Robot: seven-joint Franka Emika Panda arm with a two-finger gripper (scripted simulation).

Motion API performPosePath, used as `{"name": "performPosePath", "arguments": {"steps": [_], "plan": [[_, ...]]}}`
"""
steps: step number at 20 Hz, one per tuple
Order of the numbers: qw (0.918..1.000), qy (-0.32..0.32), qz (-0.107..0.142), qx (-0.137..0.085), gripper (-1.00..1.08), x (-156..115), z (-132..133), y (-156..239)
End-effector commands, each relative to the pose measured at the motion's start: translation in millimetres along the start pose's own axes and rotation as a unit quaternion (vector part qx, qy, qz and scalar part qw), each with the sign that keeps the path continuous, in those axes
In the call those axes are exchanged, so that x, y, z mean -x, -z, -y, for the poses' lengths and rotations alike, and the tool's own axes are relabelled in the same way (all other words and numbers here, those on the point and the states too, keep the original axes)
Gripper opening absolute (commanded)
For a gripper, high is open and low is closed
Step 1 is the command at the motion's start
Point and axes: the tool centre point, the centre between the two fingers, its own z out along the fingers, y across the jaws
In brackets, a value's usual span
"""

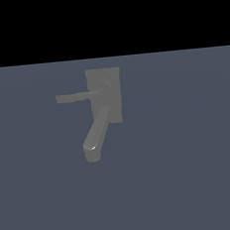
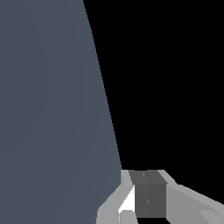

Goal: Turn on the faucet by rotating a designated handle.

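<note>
The matte grey faucet (image 1: 111, 77) lies on the blue-grey floor in the exterior view, with a flat rectangular back plate. Its thick curved spout (image 1: 96, 136) runs down toward the exterior view's lower left. The handle (image 1: 75, 97), a thin straight bar, sticks out from a round hub (image 1: 103, 88) toward the exterior view's left. The arm and gripper do not show in the exterior view. In the wrist view only part of my gripper (image 2: 146, 197) shows at the picture's edge, pale grey with a dark block. The faucet is out of the wrist view. I cannot tell how the jaws stand.
The blue-grey floor (image 1: 192, 169) spreads around the faucet, with black background beyond its far edge. The wrist view shows the same floor (image 2: 52, 113) beside black background.
</note>
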Motion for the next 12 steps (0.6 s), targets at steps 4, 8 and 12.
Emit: {"name": "performPosePath", "arguments": {"steps": [4,8,12], "plan": [[0.9928,0.050,-0.039,0.102,-1.00,-37,9,26],[0.9790,0.094,-0.068,0.168,-1.00,-65,25,44],[0.9583,0.143,-0.099,0.227,-1.00,-94,50,60]]}}
